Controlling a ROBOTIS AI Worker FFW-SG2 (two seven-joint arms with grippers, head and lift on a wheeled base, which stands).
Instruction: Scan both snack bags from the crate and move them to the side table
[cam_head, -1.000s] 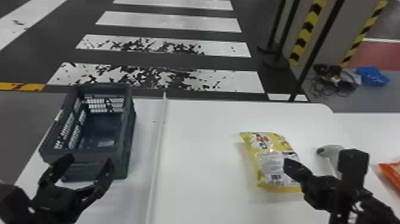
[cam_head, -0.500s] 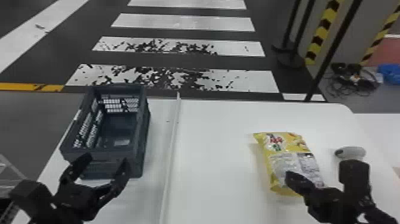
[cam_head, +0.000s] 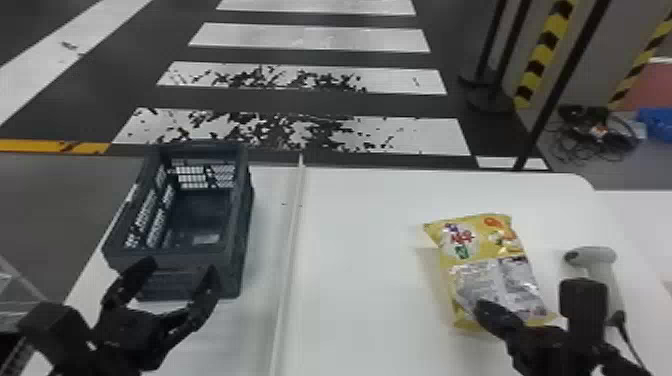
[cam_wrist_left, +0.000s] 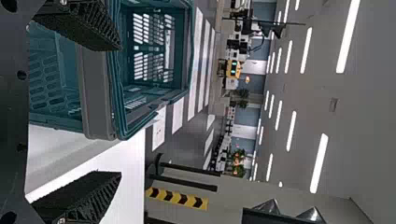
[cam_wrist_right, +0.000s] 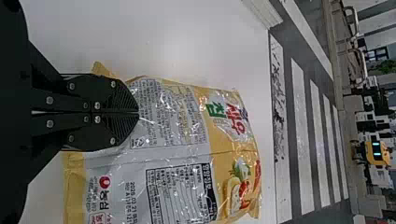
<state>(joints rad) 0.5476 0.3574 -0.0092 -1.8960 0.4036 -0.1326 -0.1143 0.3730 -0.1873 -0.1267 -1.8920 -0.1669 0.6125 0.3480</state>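
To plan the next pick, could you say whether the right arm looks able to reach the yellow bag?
Probably yes; the right arm is over the yellow bag, nothing between, though its shut jaws would need opening.

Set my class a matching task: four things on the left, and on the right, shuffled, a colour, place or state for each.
Column one
1. Crate
2. Snack bag
3. Left gripper
4. Right gripper

Column two
A. fingers together, over printed packaging
B. dark blue-grey, with slotted sides
C. fingers apart, at the crate's near end
D. yellow and silver, left of the scanner in the head view

Pairs: 1-B, 2-D, 3-C, 4-A
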